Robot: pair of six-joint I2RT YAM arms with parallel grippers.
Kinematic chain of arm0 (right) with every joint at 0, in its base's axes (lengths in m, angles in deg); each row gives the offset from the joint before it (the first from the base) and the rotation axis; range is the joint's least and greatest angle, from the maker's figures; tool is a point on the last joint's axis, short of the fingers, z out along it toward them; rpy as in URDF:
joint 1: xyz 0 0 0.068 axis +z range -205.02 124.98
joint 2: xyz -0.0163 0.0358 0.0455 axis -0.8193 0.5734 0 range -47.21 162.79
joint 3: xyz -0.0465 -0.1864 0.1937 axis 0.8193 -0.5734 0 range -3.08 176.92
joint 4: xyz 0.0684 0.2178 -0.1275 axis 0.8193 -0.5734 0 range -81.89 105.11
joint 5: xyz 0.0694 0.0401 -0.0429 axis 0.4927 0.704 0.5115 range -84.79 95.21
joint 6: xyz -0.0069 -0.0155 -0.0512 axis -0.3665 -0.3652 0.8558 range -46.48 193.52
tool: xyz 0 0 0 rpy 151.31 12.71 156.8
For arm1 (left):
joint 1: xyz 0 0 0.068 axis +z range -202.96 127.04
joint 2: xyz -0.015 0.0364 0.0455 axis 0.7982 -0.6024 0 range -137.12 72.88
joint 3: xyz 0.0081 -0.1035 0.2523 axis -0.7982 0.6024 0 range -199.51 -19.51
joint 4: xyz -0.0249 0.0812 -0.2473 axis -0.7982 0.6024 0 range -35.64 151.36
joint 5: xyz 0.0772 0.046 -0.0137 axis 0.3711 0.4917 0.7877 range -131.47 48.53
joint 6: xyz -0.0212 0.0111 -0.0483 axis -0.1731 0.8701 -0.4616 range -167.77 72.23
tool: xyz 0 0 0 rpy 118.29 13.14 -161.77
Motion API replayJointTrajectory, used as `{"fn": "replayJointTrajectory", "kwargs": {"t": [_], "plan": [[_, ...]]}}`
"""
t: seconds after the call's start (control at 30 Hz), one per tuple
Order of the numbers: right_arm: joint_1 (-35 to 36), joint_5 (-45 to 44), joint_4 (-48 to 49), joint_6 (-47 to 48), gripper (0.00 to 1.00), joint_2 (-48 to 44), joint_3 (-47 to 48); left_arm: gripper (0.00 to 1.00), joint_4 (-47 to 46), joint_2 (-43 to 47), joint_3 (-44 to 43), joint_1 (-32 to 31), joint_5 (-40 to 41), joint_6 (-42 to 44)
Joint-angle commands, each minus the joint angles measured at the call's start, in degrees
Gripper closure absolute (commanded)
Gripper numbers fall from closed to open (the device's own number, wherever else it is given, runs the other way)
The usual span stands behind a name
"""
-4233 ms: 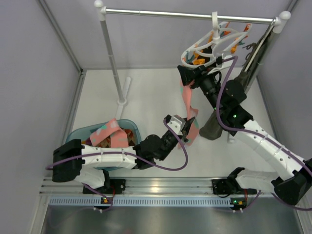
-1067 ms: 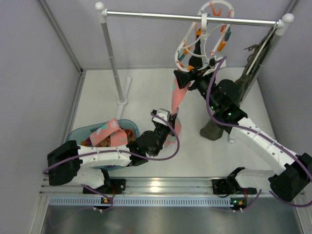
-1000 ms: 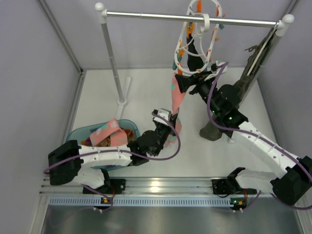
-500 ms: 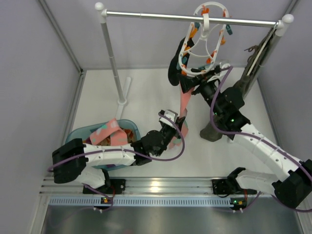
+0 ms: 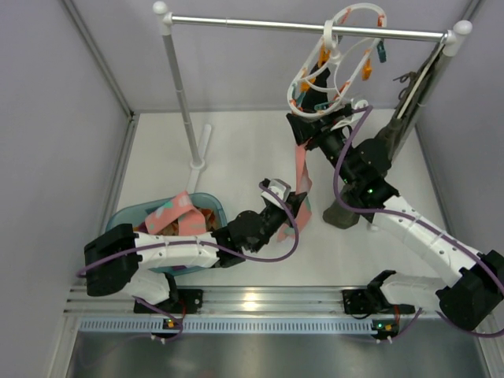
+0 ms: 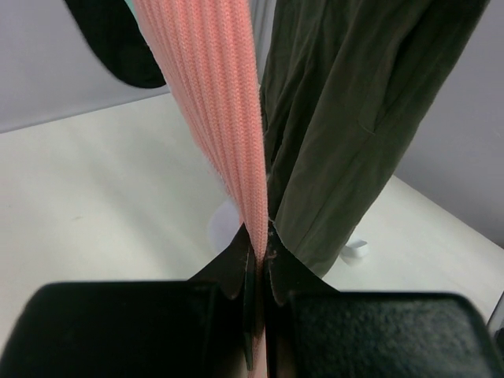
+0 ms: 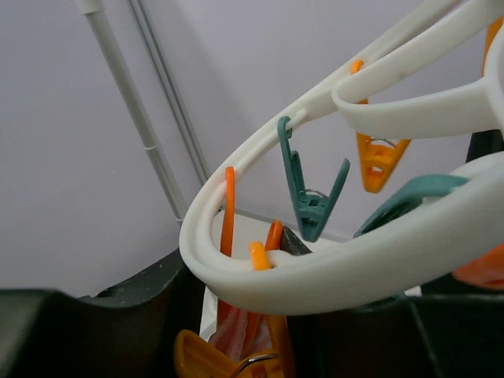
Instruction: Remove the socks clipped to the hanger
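Nearest you, the left gripper (image 6: 257,240) has its jaws closed on the middle of the pink sock (image 6: 216,94) — the ribbed fabric runs straight up out of the pinch, pulled taut. Off to its left on the surface sits the teal basket (image 5: 120,217), with other socks (image 5: 177,213) lying in it. To the right, the olive garment (image 6: 354,118) hangs just behind the pink sock, clear of the jaws.

Follow the sock upward. Its long axis runs near vertical, up to an orange clip (image 7: 277,339) on the low rim of the white hanger (image 5: 337,67). The right gripper (image 5: 302,131) is up there, jaws standing either side of that clip. You cannot tell whether they squeeze it.

So the hold point lies above and beyond the left jaws, and the right arm is the nearer one to it. The hanger hangs tilted from the rail (image 5: 260,25). In my judgement the release turns on a pull down along the sock's own line — toward you.
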Motion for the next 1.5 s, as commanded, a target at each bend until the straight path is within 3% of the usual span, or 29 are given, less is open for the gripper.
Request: {"fn": "replayJointTrajectory", "kwargs": {"t": [0.0, 0.27, 0.6, 0.77, 0.83, 1.03, 1.13, 1.17, 1.2, 1.23, 1.27, 1.3, 1.47], "plan": [[0.16, 0.38, 6.32, -0.44, 0.65, 0.50, 1.13, 1.00, -0.37, -0.22, -1.05, -0.98, -3.68, -0.31], [0.07, 0.12, 4.74, 0.70, 0.82, 0.32, 2.45, 1.00, -0.28, 0.05, 0.62, -1.07, 0.88, 0.21], [0.07, 0.38, 1.75, 0.97, 0.81, -1.00, 4.64, 1.00, -0.28, -0.39, 7.03, -0.98, 10.03, -1.02], [0.07, 0.82, -0.01, -0.52, 0.89, 0.41, 6.93, 1.00, -0.28, 1.01, 7.30, -0.98, 10.38, -0.14], [0.07, 0.82, 0.60, -1.66, 1.00, 0.50, 6.93, 1.00, -0.28, 1.28, 7.30, -0.98, 10.56, 0.21], [0.07, 2.75, -0.71, -2.20, 1.00, 0.58, 7.28, 1.00, 1.29, 6.80, 8.70, -1.15, 17.31, -2.85], [-0.02, 4.77, -1.42, -1.58, 0.99, 0.15, 5.88, 1.00, 12.60, 12.87, 5.22, -1.16, 27.92, -6.37], [-0.11, 5.56, -1.42, -1.32, 0.98, -0.20, 5.44, 1.00, 23.17, 14.01, 3.45, -1.16, 32.05, -7.86], [-0.28, 6.87, -1.33, -1.23, 0.97, -0.82, 4.91, 1.00, 28.32, 15.41, 1.52, -1.07, 41.31, -11.09], [-0.28, 7.14, -1.07, -1.14, 0.95, -1.26, 3.60, 1.00, 33.68, 16.21, -2.15, -1.07, 45.50, -13.91], [-0.37, 7.49, -0.98, -1.14, 0.94, -1.70, 3.07, 1.00, 48.96, 16.92, -4.28, -0.98, 49.10, -17.59], [-0.37, 8.02, -1.06, -0.79, 0.94, -2.40, 2.63, 1.00, 53.12, 18.84, -5.95, -0.81, 51.32, -22.67], [-0.54, 8.46, -3.60, 0.17, 0.89, -4.34, 1.13, 1.00, 53.86, 31.93, -3.60, -0.63, 57.57, -17.81]]}}
